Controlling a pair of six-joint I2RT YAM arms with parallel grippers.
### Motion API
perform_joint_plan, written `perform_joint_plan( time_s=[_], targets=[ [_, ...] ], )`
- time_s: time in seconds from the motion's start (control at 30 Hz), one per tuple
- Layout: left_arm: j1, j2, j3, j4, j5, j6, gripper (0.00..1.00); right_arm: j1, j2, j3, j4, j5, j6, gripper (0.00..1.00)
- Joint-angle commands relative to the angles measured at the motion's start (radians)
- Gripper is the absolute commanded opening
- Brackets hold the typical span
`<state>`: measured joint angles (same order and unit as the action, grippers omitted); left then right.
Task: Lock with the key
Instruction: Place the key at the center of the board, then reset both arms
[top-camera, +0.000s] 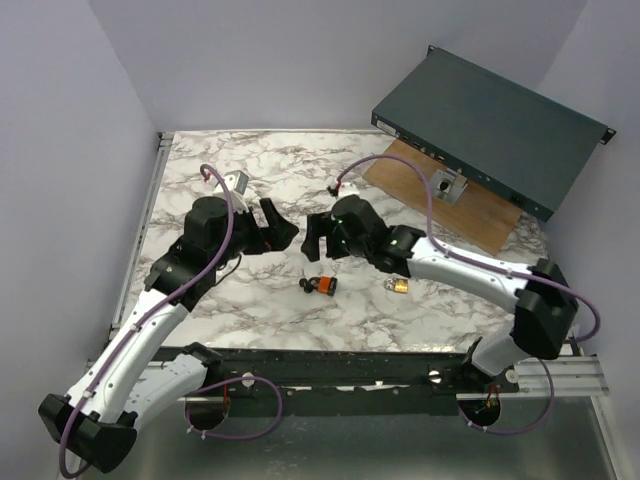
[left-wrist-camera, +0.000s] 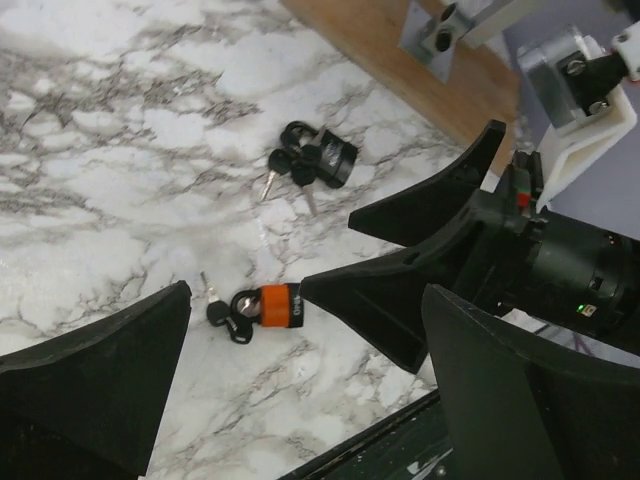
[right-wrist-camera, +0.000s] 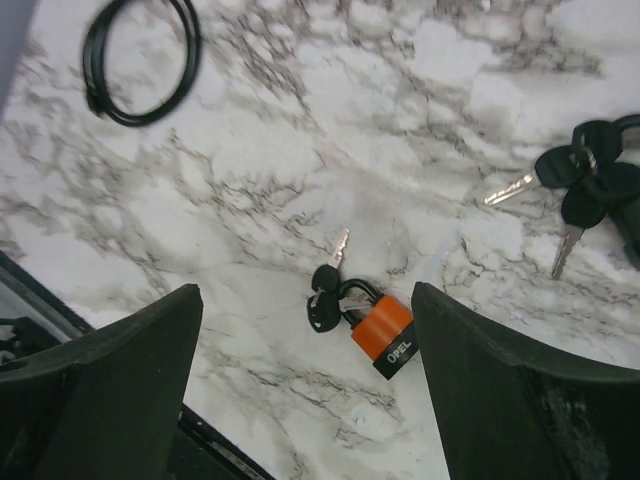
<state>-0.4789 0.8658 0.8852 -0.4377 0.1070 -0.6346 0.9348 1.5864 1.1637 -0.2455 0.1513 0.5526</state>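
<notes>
1. Left arm: I see it rising from its base at the near left, elbow bent. The left hand (top-camera: 275, 228) is tipped inward toward the middle of the tabletop (top-camera: 280, 325), with its fingers spread wide and holding nothing.
2. Right arm: it sweeps low from the near right across to the centre. The right hand (top-camera: 318, 242) faces the left one, near it but apart, and is likewise wide open and empty.
3. Orange padlock (right-wrist-camera: 382, 328): it lies flat on the marble, just nearer to me than the gap between the two hands, and neither hand touches it. In the right wrist view it sits between the two dark fingers, below them.
4. Black-headed keys (right-wrist-camera: 323, 290): these lie against the padlock's shackle. I cannot tell whether any key sits in the keyhole.
5. Second padlock (left-wrist-camera: 322, 158): this one is black with its own bunch of keys and lies further out, toward the wooden board (top-camera: 450, 195). The right wrist view cuts it off at the frame edge, so only part of it shows there, with its keys.
6. Hard to make out: a small brass-coloured item (top-camera: 397, 287) beside the right forearm — too small in the top view to name.
</notes>
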Motion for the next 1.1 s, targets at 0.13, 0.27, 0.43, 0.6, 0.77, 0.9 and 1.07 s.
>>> perform_joint_plan(
  time_s=[0.13,0.27,0.43,0.6,0.77,0.9,1.07],
  targets=[
    [0.004,-0.020,0.275,-0.118,0.114,0.143,0.99,0.005,-0.246,0.071,-0.004,0.128,-0.043,1.00],
    [0.004,0.022,0.428,-0.216,0.110,0.188,0.99,0.005,-0.324,0.103,-0.009,0.167,-0.053,1.00],
    [0.003,0.027,0.514,-0.266,0.077,0.228,0.99,0.004,-0.409,0.083,0.038,0.199,-0.057,1.00],
    [0.004,0.014,0.526,-0.283,0.047,0.254,0.99,0.004,-0.444,0.066,0.065,0.208,-0.065,1.00],
    [0.005,0.005,0.516,-0.282,0.049,0.257,0.99,0.004,-0.431,0.073,0.068,0.210,-0.072,1.00],
    [0.003,0.005,0.512,-0.281,0.042,0.268,0.99,0.005,-0.421,0.076,0.069,0.210,-0.074,1.00],
    [0.003,0.007,0.505,-0.288,0.046,0.267,0.98,0.004,-0.417,0.071,0.070,0.205,-0.074,1.00]
  ],
)
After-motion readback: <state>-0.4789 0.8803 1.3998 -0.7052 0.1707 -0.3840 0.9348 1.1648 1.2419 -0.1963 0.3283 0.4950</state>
